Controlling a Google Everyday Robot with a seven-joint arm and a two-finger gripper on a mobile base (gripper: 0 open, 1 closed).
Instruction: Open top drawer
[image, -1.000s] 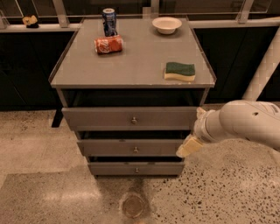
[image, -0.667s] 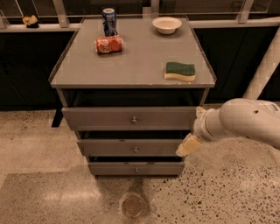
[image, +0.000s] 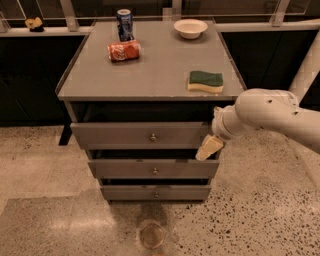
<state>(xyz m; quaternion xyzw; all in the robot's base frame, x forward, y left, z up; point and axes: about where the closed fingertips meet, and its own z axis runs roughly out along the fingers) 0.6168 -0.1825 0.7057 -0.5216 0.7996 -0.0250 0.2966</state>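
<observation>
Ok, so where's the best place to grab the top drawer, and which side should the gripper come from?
Take the small round knob at the centre of the front of the top drawer, coming straight in from the front: the face is flat, and the knob alone sticks out. The gripper is at the front's right end, well off the knob.

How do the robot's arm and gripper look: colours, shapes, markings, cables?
The arm is white, thick and rounded, with a smooth shell and a few small dark dots. The gripper, by the right end of the top drawer, is a cream, wedge-shaped tip. No cables show.
</observation>
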